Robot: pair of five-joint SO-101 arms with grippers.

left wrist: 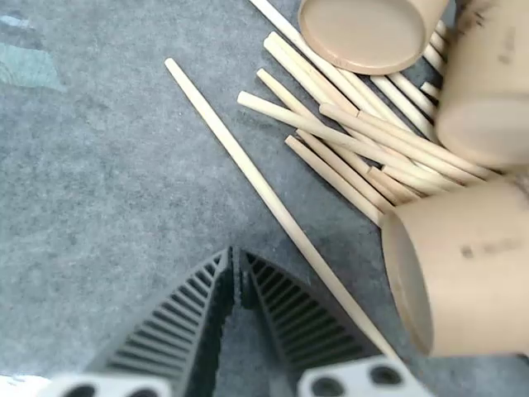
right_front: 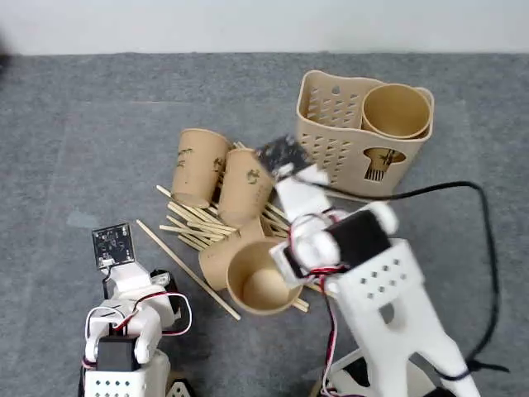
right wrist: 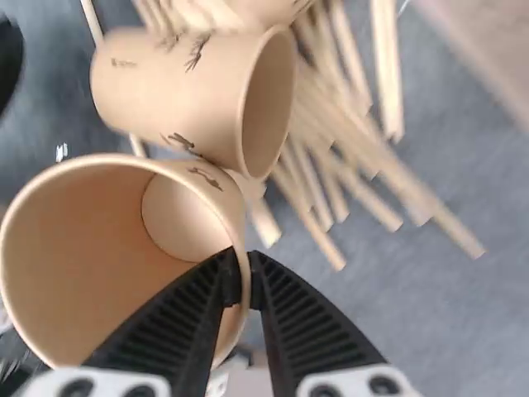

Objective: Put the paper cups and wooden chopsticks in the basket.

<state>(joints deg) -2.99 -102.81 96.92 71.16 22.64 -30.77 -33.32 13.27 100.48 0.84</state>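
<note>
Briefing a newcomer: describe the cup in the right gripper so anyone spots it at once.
Find the basket, then the chopstick pile beside it. The cup is at the pile's edge nearest the arms. Alone among the pile's cups, it shows its open mouth from above, rim pinched by the right gripper.

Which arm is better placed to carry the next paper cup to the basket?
Right. Its end effector grips the rim of a paper cup, and the basket is nearer that arm. The left end effector is shut, empty.
</note>
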